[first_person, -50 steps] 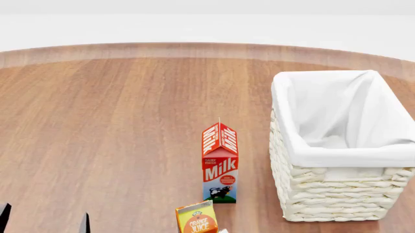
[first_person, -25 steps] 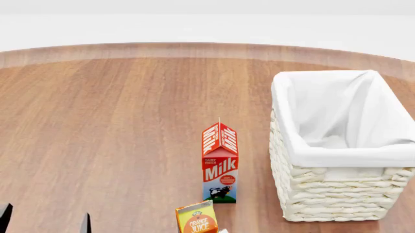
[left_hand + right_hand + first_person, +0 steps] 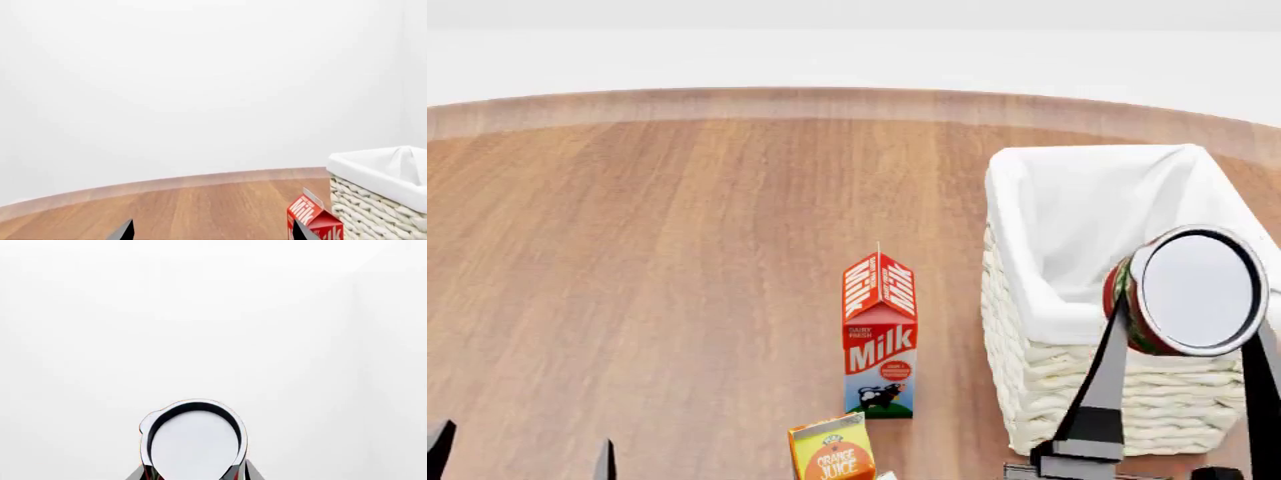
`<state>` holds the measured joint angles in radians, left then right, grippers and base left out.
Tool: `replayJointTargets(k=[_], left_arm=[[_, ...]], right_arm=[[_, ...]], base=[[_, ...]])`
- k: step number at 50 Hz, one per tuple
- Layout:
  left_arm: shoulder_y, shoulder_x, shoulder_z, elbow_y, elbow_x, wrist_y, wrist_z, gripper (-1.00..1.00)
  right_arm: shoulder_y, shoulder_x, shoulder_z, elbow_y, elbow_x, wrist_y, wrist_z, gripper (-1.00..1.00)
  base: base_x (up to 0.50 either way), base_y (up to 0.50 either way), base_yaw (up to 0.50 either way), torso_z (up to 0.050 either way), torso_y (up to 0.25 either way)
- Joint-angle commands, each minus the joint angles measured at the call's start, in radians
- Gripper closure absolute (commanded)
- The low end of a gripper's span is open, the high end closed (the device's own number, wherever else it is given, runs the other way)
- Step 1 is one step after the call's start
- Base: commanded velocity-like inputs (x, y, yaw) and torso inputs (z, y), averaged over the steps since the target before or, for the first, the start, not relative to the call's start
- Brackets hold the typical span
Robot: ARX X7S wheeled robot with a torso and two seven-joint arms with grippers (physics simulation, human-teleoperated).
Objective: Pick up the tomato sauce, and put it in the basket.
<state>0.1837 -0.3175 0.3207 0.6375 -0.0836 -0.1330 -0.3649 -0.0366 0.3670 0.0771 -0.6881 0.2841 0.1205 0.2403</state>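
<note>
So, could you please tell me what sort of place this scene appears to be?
Probably a simulated tabletop for grocery sorting, not a real kitchen: a bare wooden table against blank white surroundings, holding a milk carton, an orange juice carton and a lined wicker basket, with the right pincer holding a tomato sauce can.

The tomato sauce hides part of the basket; the orange juice carton is cut off.

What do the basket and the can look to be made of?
Basket: pale woven wicker, judging by the braided walls, lined with matte white cloth that drapes in folds. Can: likely metal, with a smooth pale silver top and dark rim, held in the right end effector.
</note>
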Motion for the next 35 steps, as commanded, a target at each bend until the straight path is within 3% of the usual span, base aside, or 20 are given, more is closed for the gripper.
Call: replayJointTargets(k=[1, 9, 20, 26, 35], left_arm=[[-0.005, -0.003, 0.006, -0.011, -0.004, 0.002, -0.004, -1.0], [-0.011, -0.005, 0.006, -0.015, -0.009, 0.001, -0.007, -1.0], [-0.017, -0.008, 0.001, -0.028, -0.019, 0.004, -0.013, -1.0], [-0.018, -0.01, 0.001, -0.028, -0.023, 0.004, -0.015, -1.0], [-0.024, -0.012, 0.004, -0.038, -0.028, 0.006, -0.017, -1.0]], right_arm=[[0.249, 0.032, -0.015, 0.018, 0.035, 0.185, 0.029, 1.0], [0.438, 0.034, -0.076, 0.145, 0.031, 0.283, 0.026, 1.0], [0.664, -0.013, -0.129, 0.497, 0.023, 0.256, -0.029, 1.0], [0.778, -0.03, -0.166, 0.703, -0.027, 0.217, -0.041, 1.0], [0.937, -0.068, -0.169, 1.079, -0.048, 0.032, -0.101, 1.0]], base=[[0.0, 0.0, 0.0, 0.0, 0.0], [0.0, 0.0, 0.0, 0.0, 0.0], [0.0, 0.0, 0.0, 0.0, 0.0], [0.0, 0.0, 0.0, 0.0, 0.0], [0.0, 0.0, 0.0, 0.0, 0.001]])
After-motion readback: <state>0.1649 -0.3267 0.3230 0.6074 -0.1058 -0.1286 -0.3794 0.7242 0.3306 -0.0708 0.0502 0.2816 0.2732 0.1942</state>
